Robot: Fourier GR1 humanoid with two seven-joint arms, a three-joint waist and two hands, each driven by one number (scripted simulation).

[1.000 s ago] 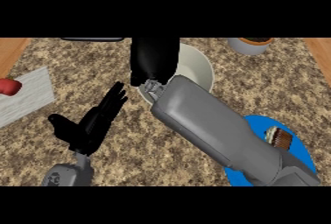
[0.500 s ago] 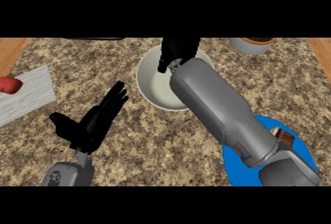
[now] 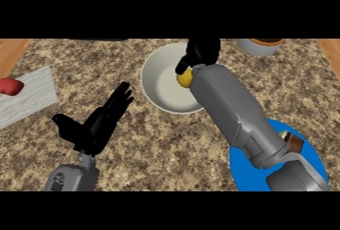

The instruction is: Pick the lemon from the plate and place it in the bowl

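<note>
First, nearest us at about 5 o'clock on the speckled tabletop (image 3: pixel 153 148), we see the blue plate (image 3: pixel 242 168), partly hidden under the grey right forearm (image 3: pixel 232 117). A small brown item (image 3: pixel 295 143) sits at the plate's 2 o'clock side; we cannot tell what it is.

At 7 o'clock the left forearm (image 3: pixel 69 177) comes in from the lower edge. Above it the left robot hand (image 3: pixel 96 126) is spread, its fingers straight and pointing toward 1 o'clock and its thumb out toward 9 o'clock. It holds nothing and is apart from the bowl.

Farther out, near 12 o'clock, the white bowl (image 3: pixel 151 87) stands on the tabletop, and the right forearm crosses its rim at about 4 o'clock. The lemon (image 3: pixel 185 79) shows as a yellow patch over the bowl's inside, toward its 3 o'clock side, just beyond the end of the forearm. The right robot hand (image 3: pixel 201 51) is curled round the lemon from the far side, with one black digit bent down along the fruit's 11 o'clock edge. We cannot tell whether the lemon touches the bowl's wall.

Out at 9 o'clock a pale grey mat (image 3: pixel 30 101) lies skewed, with a red thing (image 3: pixel 9 86) at its far-left edge. Farthest, at 1 o'clock, a grey cup (image 3: pixel 260 46) with brown contents is cut off by the view's top edge.
</note>
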